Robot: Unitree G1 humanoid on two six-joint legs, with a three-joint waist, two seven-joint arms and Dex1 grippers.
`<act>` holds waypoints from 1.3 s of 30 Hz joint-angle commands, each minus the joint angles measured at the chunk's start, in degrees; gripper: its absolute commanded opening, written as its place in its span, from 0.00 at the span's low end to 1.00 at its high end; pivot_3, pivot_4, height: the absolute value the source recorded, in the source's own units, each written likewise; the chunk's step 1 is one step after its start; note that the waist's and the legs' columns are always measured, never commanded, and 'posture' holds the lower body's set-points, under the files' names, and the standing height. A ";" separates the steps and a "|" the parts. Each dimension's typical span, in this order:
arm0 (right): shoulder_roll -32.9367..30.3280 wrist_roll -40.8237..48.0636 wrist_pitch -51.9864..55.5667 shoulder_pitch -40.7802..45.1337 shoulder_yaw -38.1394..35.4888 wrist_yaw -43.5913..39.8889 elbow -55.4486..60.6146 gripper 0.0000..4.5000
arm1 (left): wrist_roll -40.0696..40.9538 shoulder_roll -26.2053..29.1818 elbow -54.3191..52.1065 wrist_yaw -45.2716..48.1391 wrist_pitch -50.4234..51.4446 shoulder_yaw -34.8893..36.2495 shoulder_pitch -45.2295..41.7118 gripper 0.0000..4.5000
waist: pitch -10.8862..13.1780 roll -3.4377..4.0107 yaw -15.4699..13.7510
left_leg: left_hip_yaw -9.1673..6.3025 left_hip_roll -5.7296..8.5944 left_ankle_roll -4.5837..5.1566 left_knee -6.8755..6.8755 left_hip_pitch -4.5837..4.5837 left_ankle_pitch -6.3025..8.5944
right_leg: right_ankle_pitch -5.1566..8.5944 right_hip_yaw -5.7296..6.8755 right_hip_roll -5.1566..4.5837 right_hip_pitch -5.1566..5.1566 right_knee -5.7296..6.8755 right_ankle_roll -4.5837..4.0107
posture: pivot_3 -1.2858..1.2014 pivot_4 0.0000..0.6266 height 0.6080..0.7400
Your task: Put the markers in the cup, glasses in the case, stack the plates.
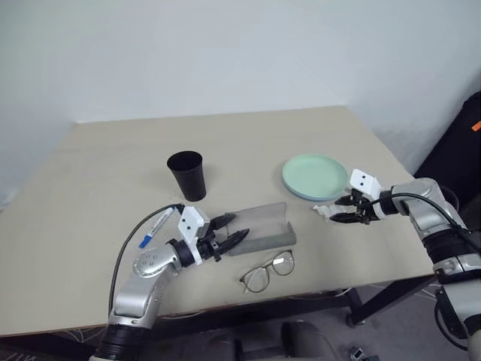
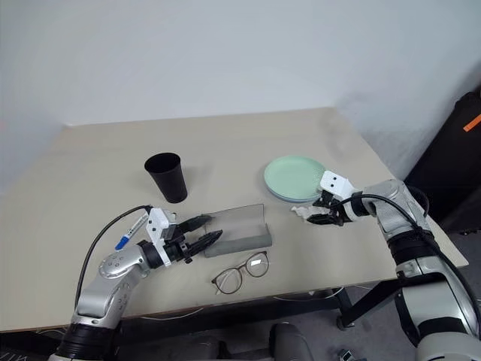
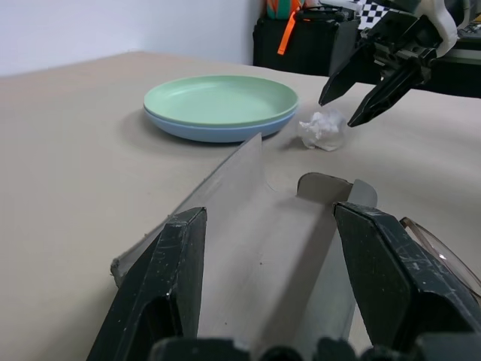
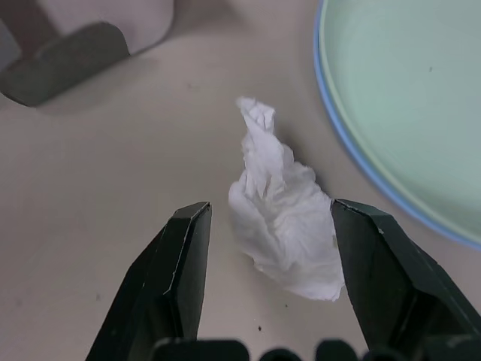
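The mint green plate (image 1: 316,173) lies on top of the light blue plate (image 3: 218,133) at the right of the table. My right gripper (image 1: 336,210) hangs open just in front of them, its fingers on either side of a crumpled white tissue (image 4: 282,218) that lies on the table. The grey case (image 1: 263,228) lies open mid-table, and my left gripper (image 1: 239,226) is open at its left end with nothing in it. The glasses (image 1: 268,271) rest on the table in front of the case. A marker (image 1: 155,228) with a blue end lies beside my left forearm. The black cup (image 1: 186,174) stands upright behind it.
The table's front edge (image 1: 316,297) runs close below the glasses. Its right edge passes under my right arm. A black bag with an orange tag (image 1: 470,139) stands off the table at the far right. A black cable (image 1: 131,244) loops along my left arm.
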State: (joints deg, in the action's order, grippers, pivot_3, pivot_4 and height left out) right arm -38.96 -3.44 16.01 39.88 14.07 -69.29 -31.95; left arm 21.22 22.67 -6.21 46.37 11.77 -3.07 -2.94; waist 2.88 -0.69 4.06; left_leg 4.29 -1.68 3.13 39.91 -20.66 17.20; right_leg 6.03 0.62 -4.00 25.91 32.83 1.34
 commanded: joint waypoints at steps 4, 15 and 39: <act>1.34 -2.70 -1.04 2.51 0.48 4.62 -5.18 0.61 | -0.01 -0.17 -0.44 0.25 -1.28 0.25 -1.75 0.62 | 0.00 0.00 -0.01 | 0.04 0.02 0.00 0.00 -0.03 0.00 | 0.00 0.01 0.02 0.00 -0.01 0.00 | 0.52 0.00 1.00; 1.10 -2.46 -2.40 3.39 0.14 2.56 -6.10 0.02 | -0.04 -0.35 -1.13 -0.24 -1.32 0.30 -0.88 0.62 | 0.00 0.00 0.00 | 0.01 0.03 0.01 0.00 -0.03 0.00 | 0.00 0.00 0.02 -0.02 0.00 -0.01 | 0.52 0.00 1.00; 9.54 -3.00 -13.88 20.61 -4.07 17.39 -31.21 0.28 | -0.10 -0.06 -0.94 -0.07 -1.50 0.54 -1.42 0.62 | -0.01 0.04 0.03 | 0.00 0.07 0.01 -0.02 -0.11 0.00 | -0.02 0.01 0.02 -0.02 -0.05 -0.04 | 0.52 0.00 1.00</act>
State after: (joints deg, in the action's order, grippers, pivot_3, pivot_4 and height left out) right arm -28.90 -6.28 3.67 58.01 11.19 -52.61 -62.36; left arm 21.11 22.32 -5.71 46.30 11.24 -3.21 -3.39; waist 2.87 -0.65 4.10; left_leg 4.30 -1.62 3.15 39.89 -20.77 17.21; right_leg 6.01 0.63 -3.97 25.89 32.76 1.31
